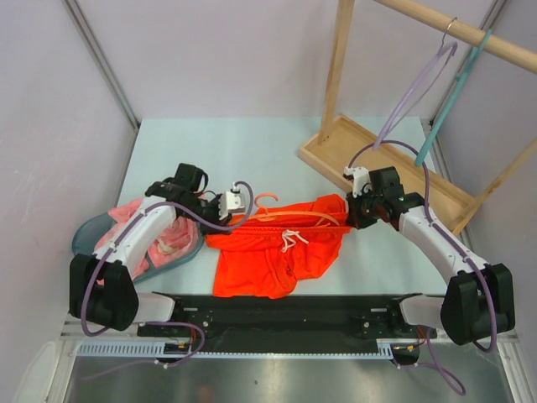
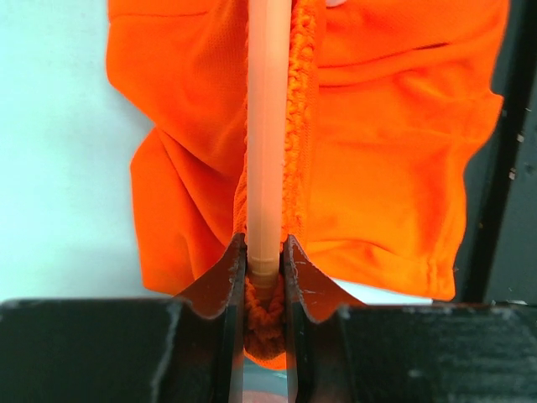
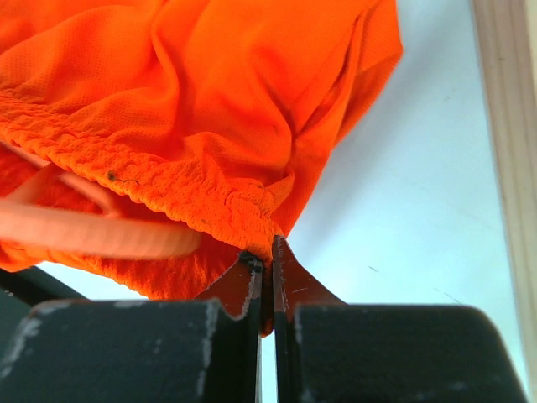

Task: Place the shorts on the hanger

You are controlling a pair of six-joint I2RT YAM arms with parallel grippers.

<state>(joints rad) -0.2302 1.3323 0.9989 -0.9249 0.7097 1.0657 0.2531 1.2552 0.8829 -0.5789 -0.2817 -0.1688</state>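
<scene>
The bright orange-red shorts [image 1: 277,248] lie spread on the table, white drawstring [image 1: 291,238] on top. The thin orange hanger [image 1: 285,217] lies along the waistband, its hook [image 1: 265,199] pointing to the far side. My left gripper [image 1: 225,220] is shut on the hanger's left end [image 2: 267,168] together with the waistband [image 2: 300,126]. My right gripper [image 1: 351,220] is shut on the right end of the waistband [image 3: 210,201]; the hanger's arm [image 3: 92,235] passes just left of it, blurred.
A grey-blue basin [image 1: 88,231] with a pale pink garment [image 1: 159,239] sits at the left. A wooden rack base [image 1: 377,168] stands at the back right, a lilac hanger [image 1: 419,84] and a teal hanger [image 1: 453,96] on its rail. A black rail [image 1: 285,315] runs along the near edge.
</scene>
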